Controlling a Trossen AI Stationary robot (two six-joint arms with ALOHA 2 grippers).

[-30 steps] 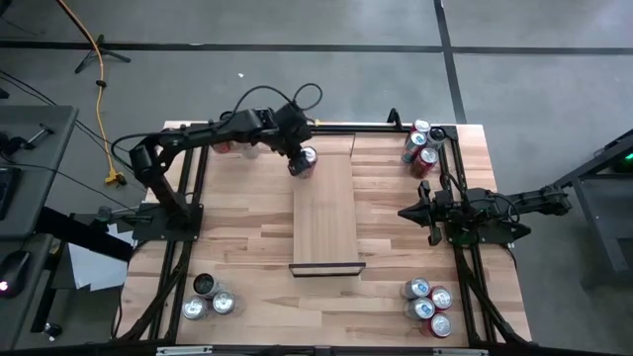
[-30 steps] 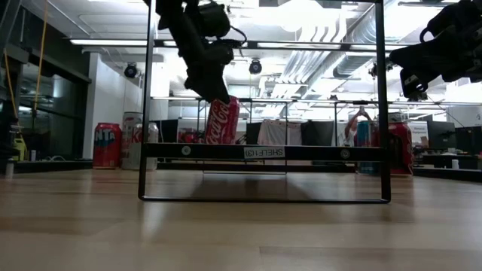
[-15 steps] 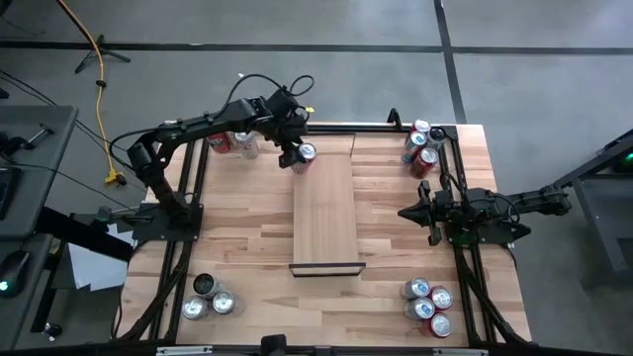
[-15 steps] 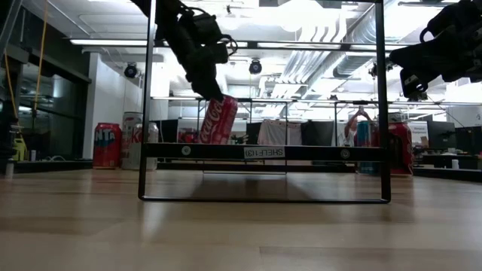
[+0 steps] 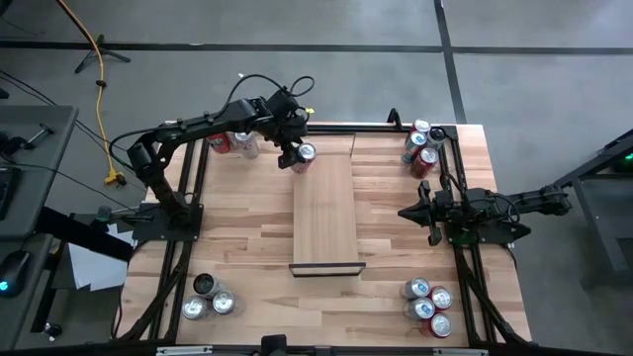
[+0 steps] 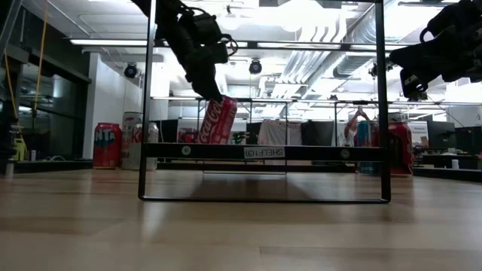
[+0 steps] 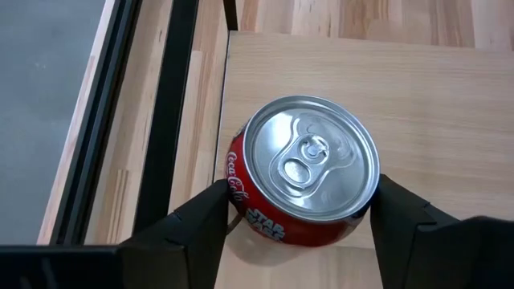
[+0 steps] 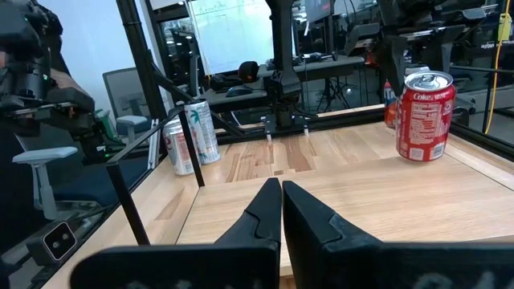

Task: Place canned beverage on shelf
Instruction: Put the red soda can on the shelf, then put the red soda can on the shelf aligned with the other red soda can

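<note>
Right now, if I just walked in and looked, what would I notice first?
Probably the red cola can at the far left corner of the shelf, leaning over with the left pincer around it. Next, bunches of cans wait in the table's corners. The right pincer waits, shut, beside the shelf's right side.

A robotics lab: exposed ceiling ducts point(image 6: 354, 30), monitors behind.
</note>
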